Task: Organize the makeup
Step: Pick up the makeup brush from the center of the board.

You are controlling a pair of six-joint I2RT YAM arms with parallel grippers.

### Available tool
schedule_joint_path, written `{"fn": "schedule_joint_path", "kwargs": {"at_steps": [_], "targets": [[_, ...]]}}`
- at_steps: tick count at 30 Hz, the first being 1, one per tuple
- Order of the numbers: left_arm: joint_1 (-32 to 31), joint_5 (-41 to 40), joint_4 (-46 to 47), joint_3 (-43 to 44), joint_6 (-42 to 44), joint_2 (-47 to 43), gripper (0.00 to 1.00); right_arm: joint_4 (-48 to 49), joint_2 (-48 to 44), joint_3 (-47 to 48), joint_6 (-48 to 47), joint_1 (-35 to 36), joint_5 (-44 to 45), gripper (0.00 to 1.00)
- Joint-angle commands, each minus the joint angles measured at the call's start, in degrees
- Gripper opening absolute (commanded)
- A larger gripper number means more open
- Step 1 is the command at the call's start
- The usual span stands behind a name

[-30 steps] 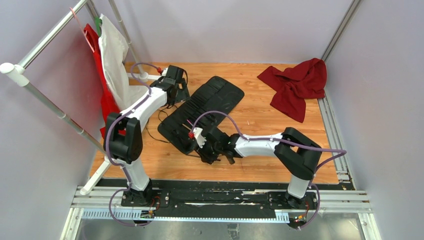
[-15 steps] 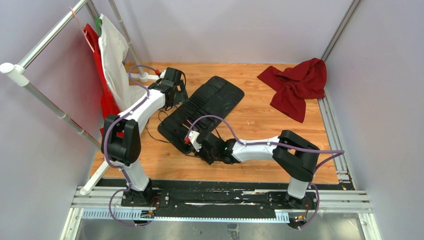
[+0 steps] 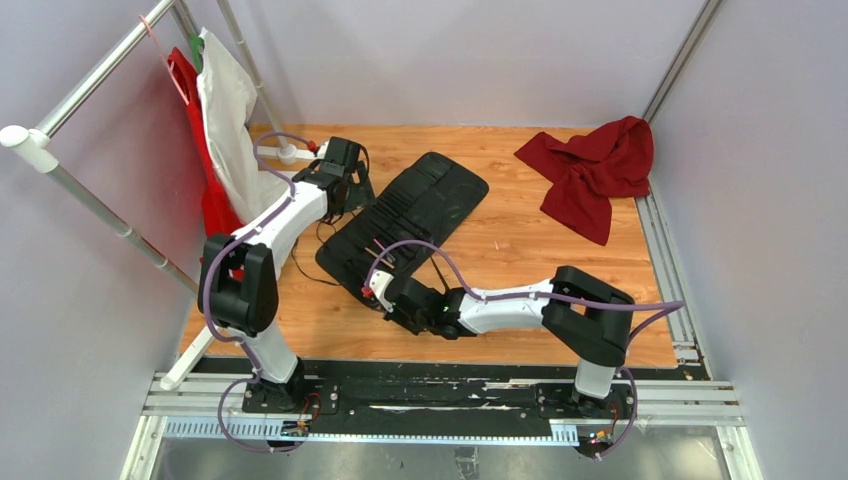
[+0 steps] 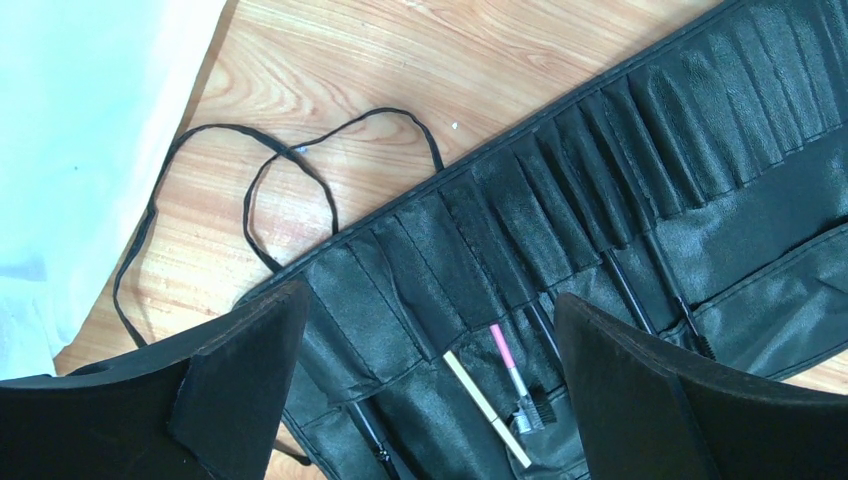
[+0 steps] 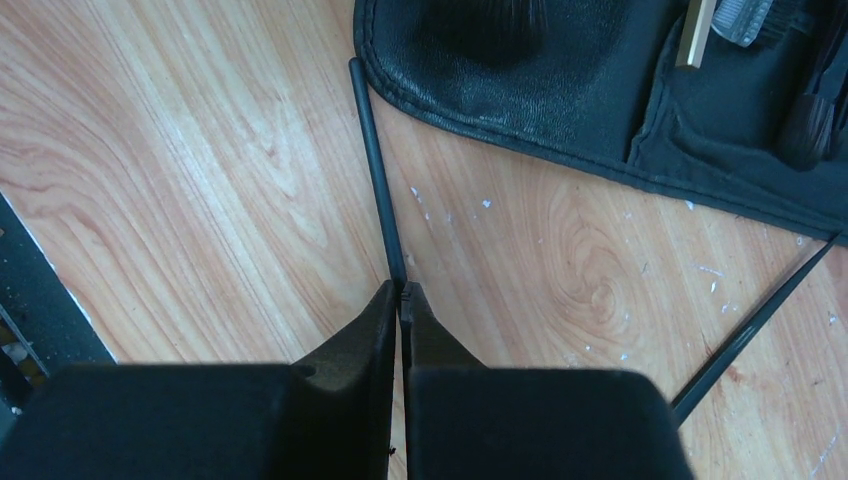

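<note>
Beside 1 case [image 5: 560, 90], right tool [image 5: 402, 293] pinches 1 brush [image 5: 373, 150], apparently.

Top external: I look from high behind the arm bases [image 3: 270, 392] at 6 o'clock, down and forward over the whole table [image 3: 520, 240]. Left wrist: close, steeply down on the black case [image 4: 600, 200], its fingers [image 4: 240, 390] at 5 and 7 o'clock. Right wrist: nearest, low over the wood, case edge at 1 o'clock. All three share that case.
</note>
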Motion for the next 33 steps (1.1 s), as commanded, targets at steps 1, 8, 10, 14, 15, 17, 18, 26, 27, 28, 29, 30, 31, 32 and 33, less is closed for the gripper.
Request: {"fn": "schedule_joint_path", "kwargs": {"at_steps": [1,8,10,14,15,17,18,26,27,28,29,30,31,32,33], "targets": [[0.46,-0.21,0.83,-0.79,-0.4,-2.67,0.98,-11.2,0.15,-2.9,0.6,1.47,2.77,0.01],[0.49,-0.52,0.79,-1.5,-0.49,-3.7,0.98,-13.58,-4.11,-2.98,0.99,2.06,5.32,0.01],[0.51,-0.58,0.9,-1.67,-0.51,-3.96,0.98,-14.03,-5.22,-3.18,1.21,2.07,6.08,0.01],[0.54,-0.61,1.02,-1.87,-0.56,-4.02,0.98,-14.91,-6.78,-3.14,1.18,2.07,7.35,0.01],[0.54,-0.62,0.99,-1.98,-0.58,-4.0,0.98,-15.25,-7.13,-2.98,1.17,2.07,7.67,0.01],[0.51,-0.66,1.17,-2.16,-0.58,-3.9,0.98,-15.84,-7.68,-2.63,1.06,2.07,8.26,0.01],[0.53,-0.7,1.18,-2.18,-0.58,-3.77,0.98,-16.13,-8.0,-2.41,1.0,2.07,8.62,0.01],[0.58,-0.29,1.53,-2.19,-0.64,-2.32,0.98,-19.01,-10.54,0.43,-0.16,1.35,10.99,0.01],[0.57,-0.24,1.58,-2.22,-0.67,-2.22,0.98,-19.35,-10.95,0.94,-0.35,1.16,11.17,0.01],[0.59,-0.3,1.62,-2.22,-0.65,-2.17,0.98,-19.71,-11.39,1.43,-0.55,0.99,11.38,0.01],[0.58,-0.35,1.7,-2.3,-0.65,-2.01,0.98,-19.89,-11.87,1.88,-0.85,0.81,11.46,0.01],[0.58,-0.43,1.71,-2.31,-0.62,-1.94,0.98,-20.16,-12.45,2.25,-1.0,0.57,11.43,0.01],[0.58,-0.49,1.78,-2.31,-0.6,-1.83,0.98,-20.58,-12.98,2.7,-1.29,0.27,11.35,0.01],[0.51,-0.52,1.84,-2.3,-0.58,-1.67,0.98,-20.8,-13.66,3.21,-1.55,-0.19,11.36,0.01],[0.61,-0.53,1.88,-2.3,-0.54,-1.52,0.98,-20.99,-14.25,3.58,-1.86,-0.71,11.09,0.01]]}}
